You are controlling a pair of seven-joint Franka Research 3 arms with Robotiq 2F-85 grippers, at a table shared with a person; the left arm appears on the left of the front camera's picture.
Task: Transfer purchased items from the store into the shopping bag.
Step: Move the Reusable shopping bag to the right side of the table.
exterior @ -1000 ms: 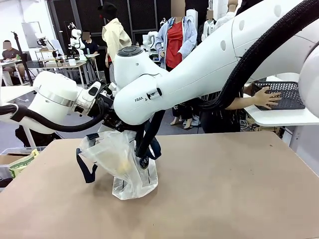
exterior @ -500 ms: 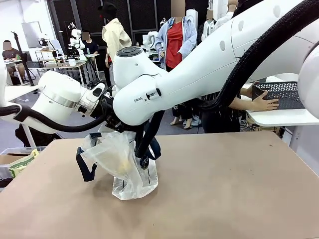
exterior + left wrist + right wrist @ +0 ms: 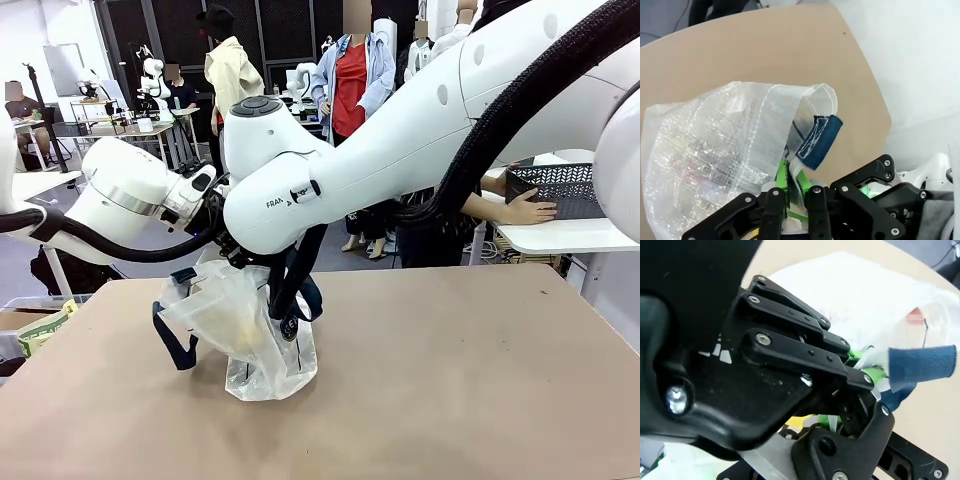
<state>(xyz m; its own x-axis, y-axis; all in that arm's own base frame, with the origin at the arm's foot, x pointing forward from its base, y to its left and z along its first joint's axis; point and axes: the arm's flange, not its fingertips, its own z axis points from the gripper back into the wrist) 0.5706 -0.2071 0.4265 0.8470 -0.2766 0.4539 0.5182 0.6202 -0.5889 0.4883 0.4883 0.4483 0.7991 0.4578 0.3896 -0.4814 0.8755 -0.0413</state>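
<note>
The shopping bag stands on the tan table, translucent and crinkled, with navy handles. A yellowish purchased item shows faintly through its side. In the left wrist view my left gripper is shut on the bag's rim, beside a navy handle. My right arm crosses from the right, and its gripper reaches down at the bag's mouth, shut on the bag's edge right next to the left gripper. The store, a dark lattice basket, sits on a white side table at the far right.
A person's hand rests on the basket's near end. The big white right arm spans the upper picture above the table. A crate with a packet sits off the table's left edge.
My left gripper has closed onto the bag's rim. The person's hand has shifted a little on the basket. The right gripper stays shut.
</note>
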